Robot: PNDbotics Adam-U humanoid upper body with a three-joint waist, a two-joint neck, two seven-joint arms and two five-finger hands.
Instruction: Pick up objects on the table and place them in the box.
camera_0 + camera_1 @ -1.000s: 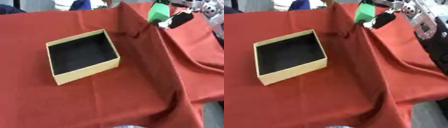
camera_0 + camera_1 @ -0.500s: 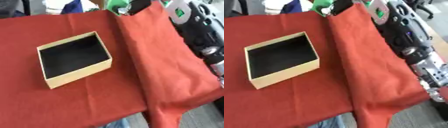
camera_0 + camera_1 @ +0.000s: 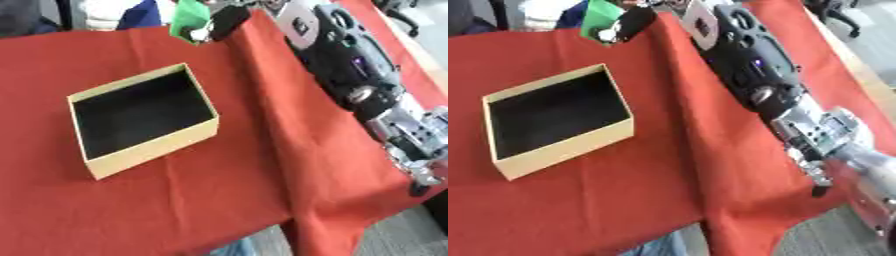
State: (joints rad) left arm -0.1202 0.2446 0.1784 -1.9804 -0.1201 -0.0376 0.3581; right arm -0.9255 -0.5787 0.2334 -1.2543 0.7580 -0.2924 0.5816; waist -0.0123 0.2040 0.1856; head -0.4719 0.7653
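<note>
A shallow yellow box [image 3: 150, 148] with a black inside sits open on the red tablecloth [image 3: 236, 175], left of the middle. Nothing shows inside it. My right arm [image 3: 350, 70] reaches in from the lower right up to the far edge. There my right hand [image 3: 223, 21] is curled on a green block [image 3: 185, 16], held just past the box's far right corner and above the cloth. My left hand shows in no view.
A long fold [image 3: 276, 130] runs down the cloth right of the box. The cloth hangs over the table's near edge [image 3: 297, 225] at the bottom right, with grey floor [image 3: 798, 240] beyond. Blue and white fabric [image 3: 131, 12] lies past the far edge.
The whole picture has shifted, so the camera moved. My right hand has carried the green object left, from far right of the box to near its far right corner.
</note>
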